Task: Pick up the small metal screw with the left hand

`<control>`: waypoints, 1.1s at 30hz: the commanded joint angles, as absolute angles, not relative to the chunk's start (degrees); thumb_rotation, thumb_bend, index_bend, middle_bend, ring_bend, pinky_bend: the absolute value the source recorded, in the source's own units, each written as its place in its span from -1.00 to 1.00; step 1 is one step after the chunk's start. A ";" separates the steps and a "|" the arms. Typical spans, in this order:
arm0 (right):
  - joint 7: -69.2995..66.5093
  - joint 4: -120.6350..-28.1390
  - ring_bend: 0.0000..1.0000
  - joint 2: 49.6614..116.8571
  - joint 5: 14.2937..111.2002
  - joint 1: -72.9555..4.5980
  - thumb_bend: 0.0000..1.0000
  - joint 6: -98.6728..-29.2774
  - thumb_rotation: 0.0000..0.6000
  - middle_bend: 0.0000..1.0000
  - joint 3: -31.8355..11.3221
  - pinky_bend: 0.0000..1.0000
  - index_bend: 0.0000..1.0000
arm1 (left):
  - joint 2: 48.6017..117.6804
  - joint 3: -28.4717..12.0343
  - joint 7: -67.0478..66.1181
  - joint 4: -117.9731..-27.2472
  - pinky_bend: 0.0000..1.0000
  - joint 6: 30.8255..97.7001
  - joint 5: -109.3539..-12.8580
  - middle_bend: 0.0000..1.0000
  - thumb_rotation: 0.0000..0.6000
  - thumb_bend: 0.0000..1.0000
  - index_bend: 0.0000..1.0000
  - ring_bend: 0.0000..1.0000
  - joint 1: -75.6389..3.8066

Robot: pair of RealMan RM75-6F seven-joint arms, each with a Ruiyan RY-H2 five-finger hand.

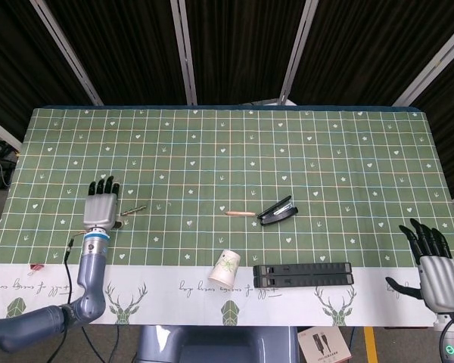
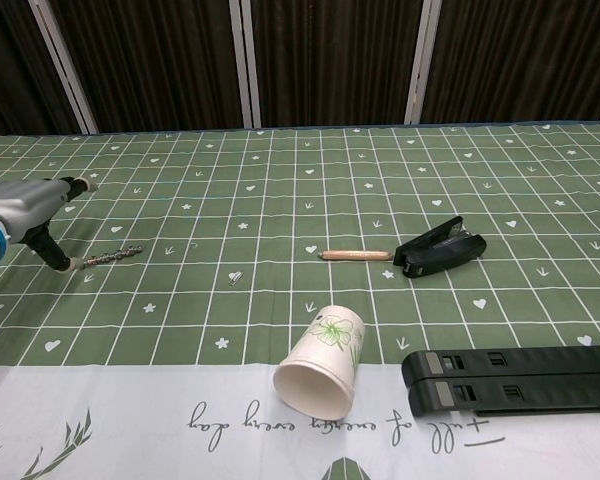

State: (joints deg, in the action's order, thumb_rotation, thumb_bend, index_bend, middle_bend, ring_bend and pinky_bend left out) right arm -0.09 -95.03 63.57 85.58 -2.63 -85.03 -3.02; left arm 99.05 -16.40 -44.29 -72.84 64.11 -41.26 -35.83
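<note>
**A:** What is the layout, starting with the big things?

**B:** The table (image 1: 363,151) wears a green checked cloth. Two long black bars (image 1: 303,274) lie side by side near the front edge, and a paper cup (image 1: 227,267) lies tipped over just to the left of them. All of that is well apart from the work.

**A:** And the hands?

**B:** The right hand (image 1: 437,276) sits off the near right corner, fingers spread and empty, probably parked because the task is not its job. The left hand (image 1: 101,206) is over the cloth on the far left, fingers straight and apart, holding nothing.

**A:** Why there?

**B:** The screw (image 1: 133,209), a slim metal piece lying flat and slightly slanted, is just beside it. In the chest view the hand's thumb tip (image 2: 68,263) is by the screw's left end; contact cannot be told.

**A:** Anything in the way?

**B:** No. The stapler (image 1: 277,211) and pencil (image 1: 240,213) lie mid-table, clear of the reach. A tiny metal bit (image 2: 236,278) between is too small to identify.
</note>
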 commanded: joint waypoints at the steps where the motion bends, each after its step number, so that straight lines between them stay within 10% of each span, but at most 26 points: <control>1: -0.30 -95.20 -1.00 63.51 85.52 -2.61 -0.93 -85.03 1.00 -1.00 -3.06 -0.93 -0.78 | 100.61 -16.79 -44.42 -70.04 -1.00 63.37 -39.49 -1.00 1.00 -0.52 -1.00 -1.00 -36.76; 33: -0.58 -95.72 -1.00 63.16 85.74 -2.45 -0.93 -85.29 1.00 -1.00 -3.04 -0.93 -0.78 | 101.85 -19.19 -41.38 -63.59 -1.00 61.57 -38.20 -1.00 1.00 -0.49 -1.00 -1.00 -40.06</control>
State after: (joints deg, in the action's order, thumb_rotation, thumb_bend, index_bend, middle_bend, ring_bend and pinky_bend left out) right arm -0.57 -95.72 63.16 85.74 -2.45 -85.29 -3.04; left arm 102.41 -19.09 -41.72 -62.85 61.40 -37.87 -40.14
